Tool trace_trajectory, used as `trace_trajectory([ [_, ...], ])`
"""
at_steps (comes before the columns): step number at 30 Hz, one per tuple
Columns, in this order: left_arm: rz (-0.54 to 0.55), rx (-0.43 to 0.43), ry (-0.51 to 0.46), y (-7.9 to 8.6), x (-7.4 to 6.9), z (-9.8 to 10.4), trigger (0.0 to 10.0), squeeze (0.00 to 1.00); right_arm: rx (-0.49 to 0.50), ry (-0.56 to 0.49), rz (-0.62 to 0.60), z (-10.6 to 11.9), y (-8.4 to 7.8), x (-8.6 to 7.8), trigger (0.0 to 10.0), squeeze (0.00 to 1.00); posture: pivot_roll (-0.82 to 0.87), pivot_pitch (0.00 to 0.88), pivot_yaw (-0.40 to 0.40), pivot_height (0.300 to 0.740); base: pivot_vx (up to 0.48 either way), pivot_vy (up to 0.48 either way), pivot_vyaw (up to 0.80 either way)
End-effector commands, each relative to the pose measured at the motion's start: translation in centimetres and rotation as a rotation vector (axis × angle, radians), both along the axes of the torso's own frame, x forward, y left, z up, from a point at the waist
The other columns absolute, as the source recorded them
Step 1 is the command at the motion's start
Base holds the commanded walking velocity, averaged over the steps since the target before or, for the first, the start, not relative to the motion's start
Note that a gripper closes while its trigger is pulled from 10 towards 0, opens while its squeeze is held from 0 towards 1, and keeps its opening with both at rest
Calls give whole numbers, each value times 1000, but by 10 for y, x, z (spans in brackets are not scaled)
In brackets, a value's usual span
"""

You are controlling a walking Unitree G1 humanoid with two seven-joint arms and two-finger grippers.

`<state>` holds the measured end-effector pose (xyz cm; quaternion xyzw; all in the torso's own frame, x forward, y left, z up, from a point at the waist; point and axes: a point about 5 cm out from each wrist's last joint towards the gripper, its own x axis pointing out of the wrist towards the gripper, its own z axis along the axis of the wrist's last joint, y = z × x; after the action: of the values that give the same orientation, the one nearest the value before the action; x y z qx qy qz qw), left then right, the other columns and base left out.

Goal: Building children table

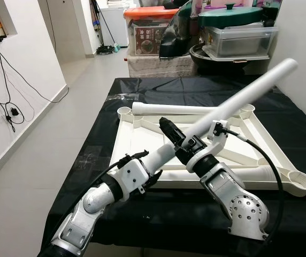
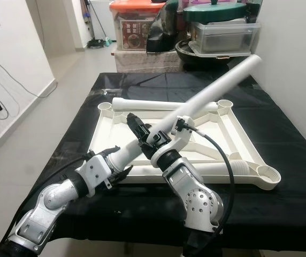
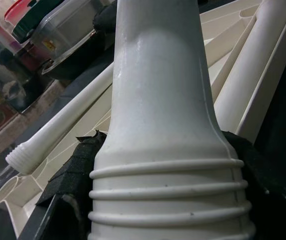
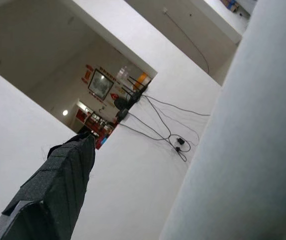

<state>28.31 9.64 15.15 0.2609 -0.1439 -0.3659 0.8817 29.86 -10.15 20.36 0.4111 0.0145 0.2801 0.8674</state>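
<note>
A white table top point(image 1: 142, 134) lies upside down on the black-covered table point(image 1: 142, 214), with round sockets at its corners. One long white table leg point(image 1: 238, 96) slants up over it toward the far right. My left gripper point(image 1: 148, 167) is shut on its ribbed lower end point(image 3: 168, 200), with black pads point(image 3: 75, 175) on either side. Higher up the same leg, my right gripper point(image 1: 175, 136) is close to it but not shut around it; one black finger point(image 4: 53, 185) shows beside the leg point(image 4: 253, 150). A second leg point(image 1: 185, 110) lies across the far side of the top, and a third point(image 1: 233, 174) along the near rim.
Storage boxes and a green-lidded pot point(image 1: 228, 13) are stacked behind the table. A white wall point(image 1: 303, 64) runs close along the right. Tiled floor point(image 1: 62, 134) lies to the left, with cables point(image 1: 8, 107) hanging on the left wall.
</note>
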Motion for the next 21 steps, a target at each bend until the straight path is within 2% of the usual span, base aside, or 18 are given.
trace_trajectory([
  [1, -40, 52, 6, 1, -5, -5, 10000, 0, 6, -20, 48, 4, 7, -2, 10000, 0, 133, 0, -2, 740, 0, 0, 0],
  [6, -54, 87, 18, 8, -9, -10, 10000, 0, 2, -21, 54, 3, 4, -3, 10000, 0, 136, 0, -1, 740, 0, 0, 0],
  [11, -60, 91, 22, 9, -10, -10, 10000, 0, 3, -25, 68, 3, 5, -4, 10000, 0, 135, 0, -3, 740, 0, 0, 0],
  [12, -64, 93, 22, 9, -10, -10, 10000, 0, 4, -26, 72, 3, 5, -4, 7882, 0, 135, 0, -2, 740, 0, 0, 0],
  [13, -64, 93, 22, 9, -10, -10, 10000, 0, 4, -26, 72, 3, 5, -4, 7882, 0, 135, 0, -2, 740, 0, 0, 0],
  [14, -66, 91, 21, 8, -10, -10, 10000, 0, 5, -29, 74, 3, 6, -4, 0, 0, 134, 0, 0, 740, 0, 0, 0],
  [20, -68, 81, 15, 3, -7, -8, 10000, 0, 14, -38, 64, 6, 5, -4, 0, 0, 129, 0, 3, 740, 0, 0, 0],
  [21, -66, 76, 15, 2, -6, -8, 10000, 0, 11, -39, 59, 7, 5, -3, 1098, 0, 129, 0, 7, 740, 0, 0, 0],
])
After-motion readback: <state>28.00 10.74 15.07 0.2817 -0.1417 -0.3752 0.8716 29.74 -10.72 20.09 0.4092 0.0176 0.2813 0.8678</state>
